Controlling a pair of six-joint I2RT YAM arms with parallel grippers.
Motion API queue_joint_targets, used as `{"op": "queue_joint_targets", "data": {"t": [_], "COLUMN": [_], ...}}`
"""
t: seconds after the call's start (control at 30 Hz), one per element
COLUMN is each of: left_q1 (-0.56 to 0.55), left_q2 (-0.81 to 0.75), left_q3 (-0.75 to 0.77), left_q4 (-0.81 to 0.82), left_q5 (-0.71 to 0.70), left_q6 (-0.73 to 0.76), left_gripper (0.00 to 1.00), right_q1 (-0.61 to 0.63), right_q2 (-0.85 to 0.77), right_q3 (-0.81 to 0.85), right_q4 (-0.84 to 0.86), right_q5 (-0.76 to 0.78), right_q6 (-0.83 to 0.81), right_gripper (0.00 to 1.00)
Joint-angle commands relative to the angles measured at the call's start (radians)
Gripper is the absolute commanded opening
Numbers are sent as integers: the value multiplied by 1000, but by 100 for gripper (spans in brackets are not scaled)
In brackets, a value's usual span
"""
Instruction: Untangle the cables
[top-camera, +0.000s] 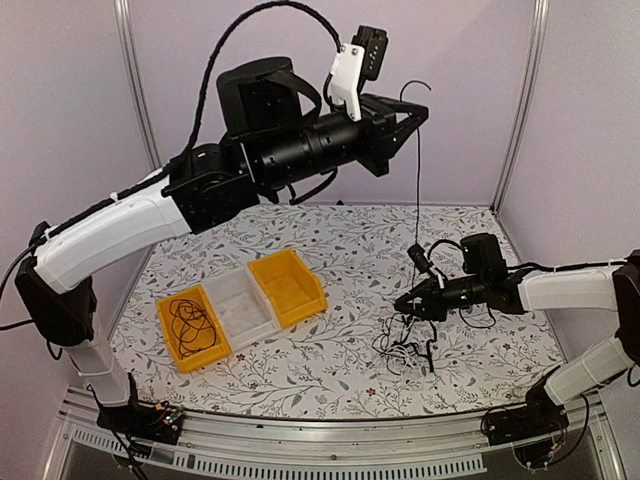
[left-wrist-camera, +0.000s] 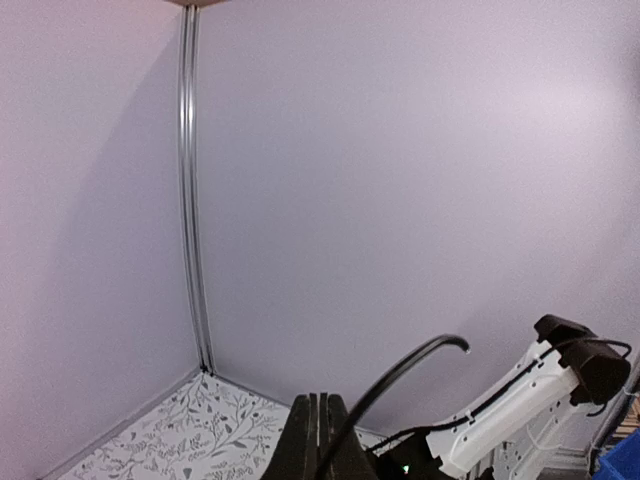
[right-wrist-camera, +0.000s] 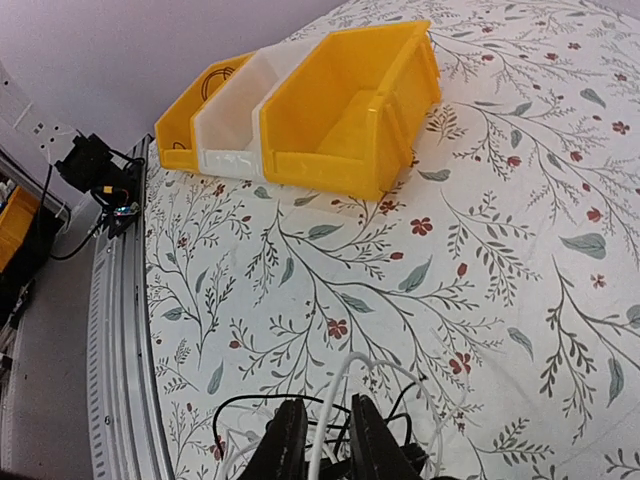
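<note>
Several thin, looped cables, floral-printed table

- The left gripper is hovering high above the table, over its far right part.
- The right gripper is reaching low over the table, below the left gripper and nearer the table's near edge.
- A hanging cable is running straight down from the left gripper's fingertips to just behind the right gripper.
- The tangle of cables is lying on the table under the right gripper's fingertips, spreading toward the near edge.
- A row of three bins is sitting on the table well to the left of the right gripper, side by side and touching.
- A coiled cable is lying in the end bin farthest from the right gripper.
</note>
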Motion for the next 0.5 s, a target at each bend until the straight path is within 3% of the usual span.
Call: {"op": "queue_joint_targets", "data": {"t": [0.0,0.4,0.47], "left_q1": [-51,-134,-153], "left_q2": [5,-9,-16], "left_q3": [200,416,418], "left_q4": [-31,115,141], "left_q5": [-106,-224,-249], "left_q6": [166,332,352], "left_gripper": [0,0,0], "right_q1": [-76,-306,-337], "right_q2": [26,47,43], "right_q3": [-64,-85,-80], "right_q4": [27,-6,-25], "right_q5": [69,210,239], "right_q6": [136,313,338], "right_gripper": [18,15,7]}}
